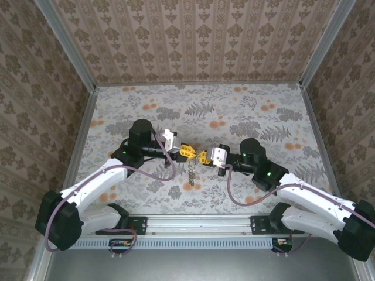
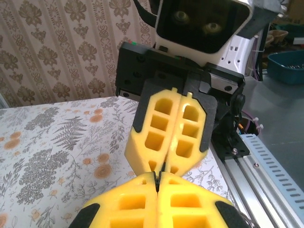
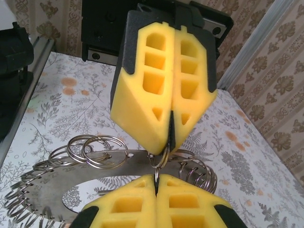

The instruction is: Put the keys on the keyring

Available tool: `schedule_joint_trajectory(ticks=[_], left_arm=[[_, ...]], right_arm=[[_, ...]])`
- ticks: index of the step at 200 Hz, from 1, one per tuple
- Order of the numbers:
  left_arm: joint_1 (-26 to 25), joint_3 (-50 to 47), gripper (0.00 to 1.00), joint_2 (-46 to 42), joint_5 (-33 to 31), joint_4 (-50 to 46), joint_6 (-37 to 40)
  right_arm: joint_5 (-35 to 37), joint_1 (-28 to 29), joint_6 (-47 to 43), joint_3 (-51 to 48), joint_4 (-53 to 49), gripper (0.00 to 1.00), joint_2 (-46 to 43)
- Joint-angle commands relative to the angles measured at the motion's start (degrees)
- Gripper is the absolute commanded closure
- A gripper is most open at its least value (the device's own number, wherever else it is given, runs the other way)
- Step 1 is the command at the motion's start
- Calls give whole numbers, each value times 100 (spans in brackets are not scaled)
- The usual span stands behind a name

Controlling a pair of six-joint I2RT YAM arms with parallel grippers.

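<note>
My left gripper (image 1: 187, 151) and right gripper (image 1: 203, 156) meet tip to tip above the middle of the table. Both are shut on one small wire split ring (image 3: 159, 159), the right gripper (image 3: 156, 178) from below and the left gripper (image 3: 170, 142) from above in the right wrist view. Just behind it lies the keyring (image 3: 128, 164), a flat grey metal band strung with several wire loops. From above, the keyring (image 1: 192, 171) hangs edge-on under the two grippers. In the left wrist view my left gripper (image 2: 157, 176) pinches a thin dark sliver against the right gripper (image 2: 165, 164). The keys are hidden.
The floral table cover (image 1: 234, 111) is walled by patterned panels at the back and both sides. A metal rail (image 1: 199, 222) with both arm bases runs along the near edge. A blue bin (image 2: 287, 66) stands outside the cell.
</note>
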Motion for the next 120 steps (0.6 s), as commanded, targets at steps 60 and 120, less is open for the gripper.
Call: schedule_joint_trajectory(ticks=[60, 120], left_arm=[[-180, -274, 100, 237, -535, 1995, -1381], [-225, -385, 100, 223, -551, 1999, -1252]], right_arm=[[126, 212, -69, -37, 562, 93, 388], [-40, -77, 631, -428, 1476, 79, 81]])
